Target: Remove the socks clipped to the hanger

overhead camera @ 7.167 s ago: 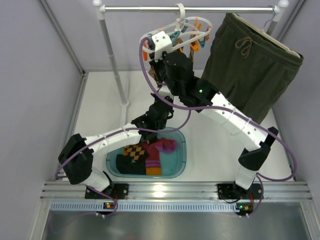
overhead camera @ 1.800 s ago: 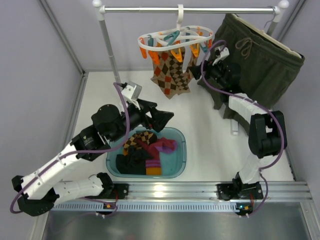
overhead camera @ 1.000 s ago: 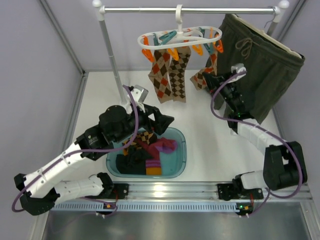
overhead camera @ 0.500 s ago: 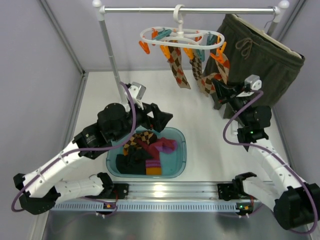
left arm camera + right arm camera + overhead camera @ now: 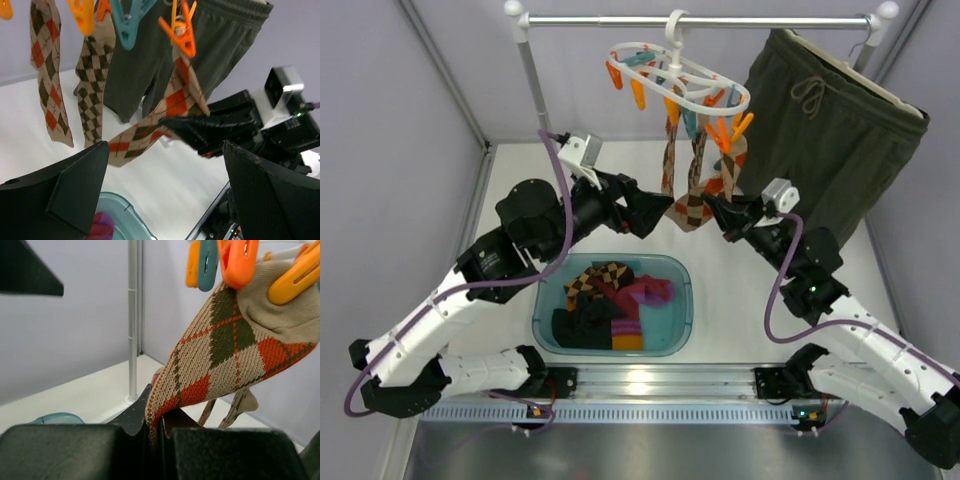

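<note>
The white hanger (image 5: pixel 680 75) hangs by its hook from the rail (image 5: pixel 700 18). It is tilted, with its right end lower. Three diamond-patterned socks (image 5: pixel 695 190) are clipped under it.

The right end effector (image 5: pixel 156 422) is below the lower end of the hanger. Its fingers are pressed together on the toe part of one sock (image 5: pixel 220 360) — the cloth goes down into the thin gap between them. This sock is stretched at a slant from an orange peg (image 5: pixel 295 277) on the hanger, which holds its other end. The second sock (image 5: pixel 47 75) and the third sock (image 5: pixel 95 75) hang straight down under the hanger, touched by neither arm.

The left end effector (image 5: pixel 655 212) is below and to the left of the hanger. Its fingers are wide apart and hold nothing, and they point toward the gripped sock.

Further below the hanger, a teal tub (image 5: pixel 685 310) stands on the white surface (image 5: pixel 740 290). It holds a pile of socks (image 5: pixel 610 300) — black, patterned, and one purple and orange. From above I cannot count them with certainty. To the right of the hanger, dark green shorts (image 5: pixel 830 130) hang from the same rail.
</note>
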